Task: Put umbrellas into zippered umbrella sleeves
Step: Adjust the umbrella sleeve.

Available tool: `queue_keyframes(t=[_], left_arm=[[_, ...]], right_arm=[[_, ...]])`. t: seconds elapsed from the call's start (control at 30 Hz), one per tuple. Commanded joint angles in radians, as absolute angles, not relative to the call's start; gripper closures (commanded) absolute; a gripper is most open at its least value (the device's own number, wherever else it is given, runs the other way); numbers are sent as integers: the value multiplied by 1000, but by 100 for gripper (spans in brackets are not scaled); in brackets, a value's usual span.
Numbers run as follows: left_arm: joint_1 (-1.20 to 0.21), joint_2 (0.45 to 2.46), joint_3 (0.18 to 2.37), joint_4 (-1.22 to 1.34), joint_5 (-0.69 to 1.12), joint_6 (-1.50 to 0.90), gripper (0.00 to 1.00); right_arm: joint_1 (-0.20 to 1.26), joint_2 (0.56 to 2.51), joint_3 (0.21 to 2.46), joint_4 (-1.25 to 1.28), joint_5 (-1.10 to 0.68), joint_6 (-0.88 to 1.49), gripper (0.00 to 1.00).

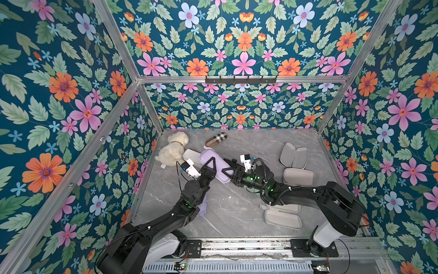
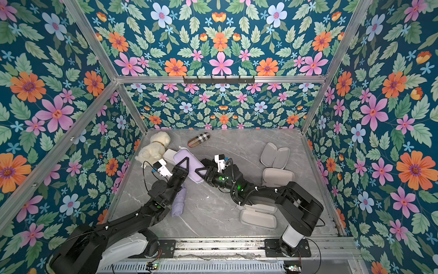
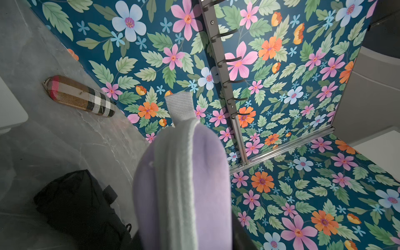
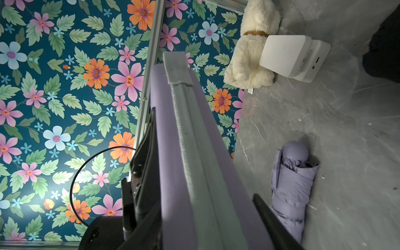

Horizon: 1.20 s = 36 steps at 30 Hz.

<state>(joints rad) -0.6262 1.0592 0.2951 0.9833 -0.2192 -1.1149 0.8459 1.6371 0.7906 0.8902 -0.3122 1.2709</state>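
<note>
Right gripper (image 1: 231, 169): narrowed onto the lavender sleeve (image 1: 219, 163), one jaw pressed to each flank in the right wrist view. Left gripper (image 1: 210, 164): astride the same sleeve on the side nearer the plush dog (image 1: 171, 149), only one jaw in sight from its wrist, so cannot tell whether gripping or slack. Sleeve just beside the plush dog, flat, broad lavender face uppermost, grey zip seam round the side and apparently closed; contents hidden. Probably in the middle of working the zip, so: hold one end firmly, hunt for the puller with the other jaws, draw along the seam rather than across, avoid twisting the shell, and lay flat before loading. A lavender umbrella (image 2: 179, 201) farther from the plush dog than the sleeve, toward the arm bases; a black umbrella (image 3: 80, 205) just past the sleeve, away from the plush dog; open sleeves (image 1: 294, 155), grey lining up, well apart from the plush dog. Nothing legible anywhere: bare grey tab (image 3: 180, 106) on the sleeve's tip, unmarked white box (image 4: 287, 56) just beside the plush dog, tan plaid capsule (image 1: 216, 139) near the plush dog, check pattern only, no name.
</note>
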Motion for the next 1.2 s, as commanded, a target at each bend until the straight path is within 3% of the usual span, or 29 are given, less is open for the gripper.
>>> queue_keyframes(t=[0.0,0.13,0.23,0.33,0.47,0.67,0.8,0.9,0.93,1.0,1.03,1.17], left_arm=[[-596,989,309,894,-97,-1049,27],[-410,885,395,630,257,-963,9],[-288,888,482,430,513,-899,8],[-258,918,526,341,668,-858,3],[-258,970,574,243,761,-804,1],[-239,1035,611,163,863,-782,5],[-235,1028,561,383,951,-917,16],[-235,1004,514,532,956,-965,41],[-236,994,514,522,942,-950,53],[-236,994,530,501,937,-930,67],[-236,1002,541,504,944,-929,73],[-230,1005,595,394,891,-842,92]], right_arm=[[820,1625,801,925,-313,1256,60],[719,1589,787,868,-511,1200,76],[627,1548,788,824,-715,1140,77],[571,1513,824,687,-886,1064,77],[559,1463,868,526,-993,937,77],[560,1418,889,455,-1118,869,77],[559,1408,893,445,-1149,854,77],[559,1426,904,452,-1141,885,74],[557,1435,909,446,-1138,894,69],[553,1434,903,431,-1118,897,57],[548,1426,891,427,-1098,897,47],[489,1359,784,424,-1008,901,31]])
